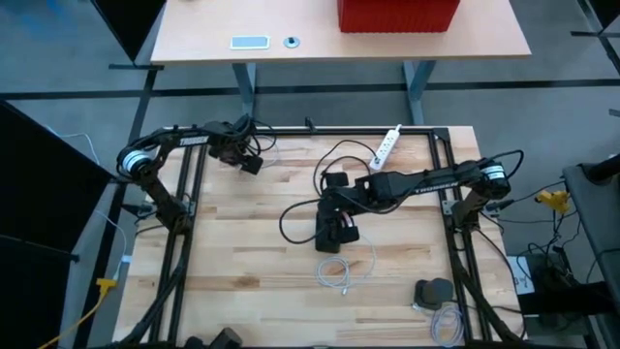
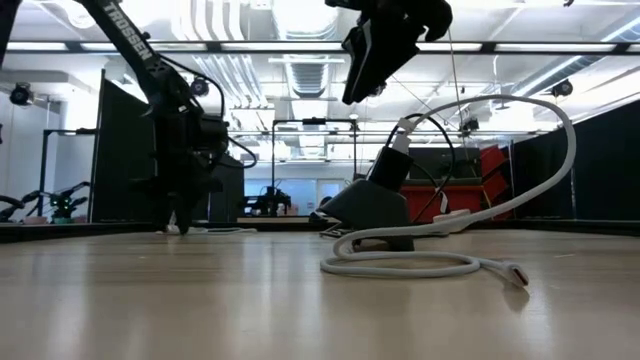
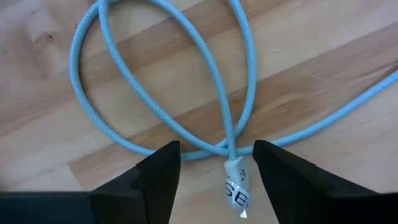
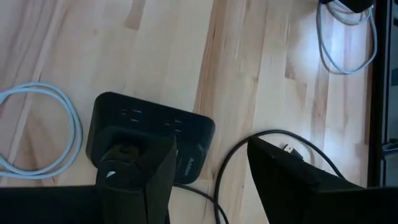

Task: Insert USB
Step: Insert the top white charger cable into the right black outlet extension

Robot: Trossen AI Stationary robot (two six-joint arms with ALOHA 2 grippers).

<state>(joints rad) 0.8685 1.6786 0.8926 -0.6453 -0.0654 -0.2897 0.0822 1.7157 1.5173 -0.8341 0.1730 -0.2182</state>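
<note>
A light-blue braided cable (image 3: 155, 74) lies in loops on the wooden table at the far left. Its end wears a white printed tag (image 3: 235, 186). My left gripper (image 3: 216, 163) points down over it, open, one finger on each side of the tagged end; whether they touch it I cannot tell. In the middle of the table lies a black charging hub (image 4: 152, 134) with a row of ports. My right gripper (image 4: 211, 168) hangs open above the hub (image 1: 334, 235), clear of it in the low view (image 2: 380, 50). A black cable's USB plug (image 4: 287, 148) lies beside the hub.
A white cable (image 1: 334, 273) is coiled in front of the hub, its plug (image 2: 515, 272) resting on the table. A white power strip (image 1: 387, 145) lies at the far edge. A dark adapter (image 1: 434, 291) with a coiled cable sits at the near right. Black frame rails border the table.
</note>
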